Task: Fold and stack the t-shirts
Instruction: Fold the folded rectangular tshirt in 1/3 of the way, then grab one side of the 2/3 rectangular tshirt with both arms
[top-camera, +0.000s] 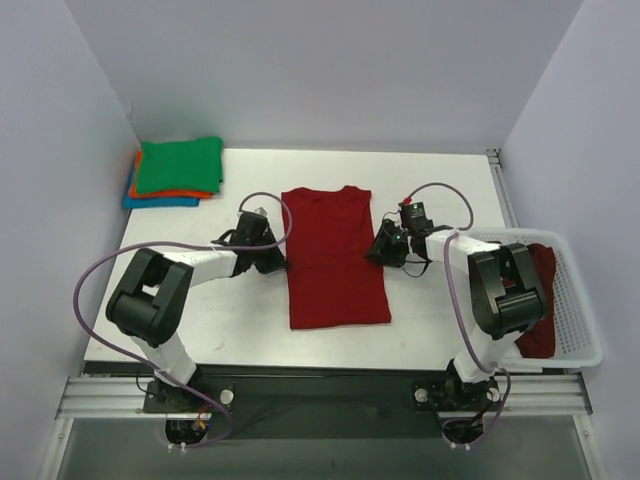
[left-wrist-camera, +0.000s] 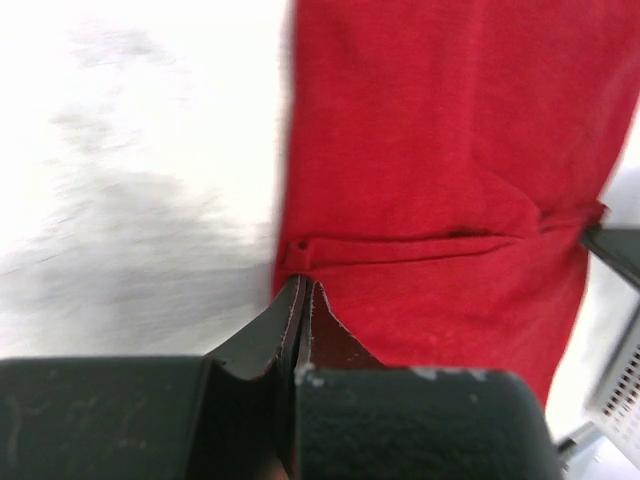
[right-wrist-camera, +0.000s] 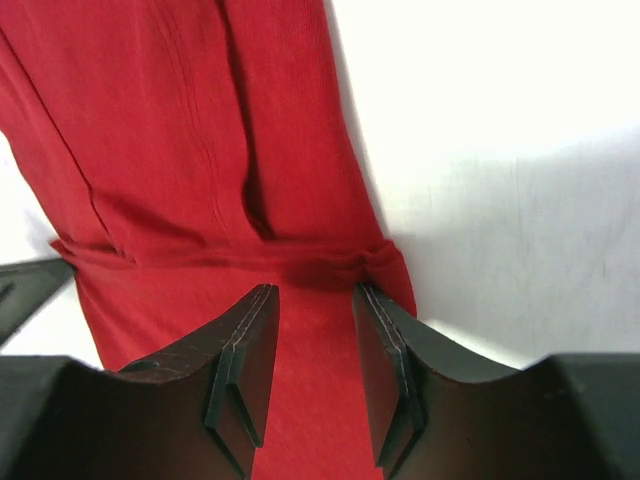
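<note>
Red t-shirt (top-camera: 335, 270), one flat, clamped by left end effector (left-wrist-camera: 303, 292); right end effector (right-wrist-camera: 315, 295) apart.

The right arm (top-camera: 505, 290) hides part of the dark red shirt (top-camera: 548, 268) in the basket (top-camera: 590, 330); only edges of the orange shirt (top-camera: 175, 192) and blue shirt (top-camera: 160, 203) show under the green shirt (top-camera: 180, 165).

Your spread t-shirt (top-camera: 335, 260) is plain dark red on the white desk (top-camera: 240, 325). Far to its left, the folded stack shows a green shirt (top-camera: 180, 165) over an orange shirt (top-camera: 175, 193) over a blue shirt (top-camera: 160, 203). To its right, the white slotted basket (top-camera: 590, 345) holds dark red cloth (top-camera: 540, 335). The left pincer (left-wrist-camera: 303, 292) and right pincer (right-wrist-camera: 315, 292) are black; the cables (top-camera: 100, 265) are purple.
</note>
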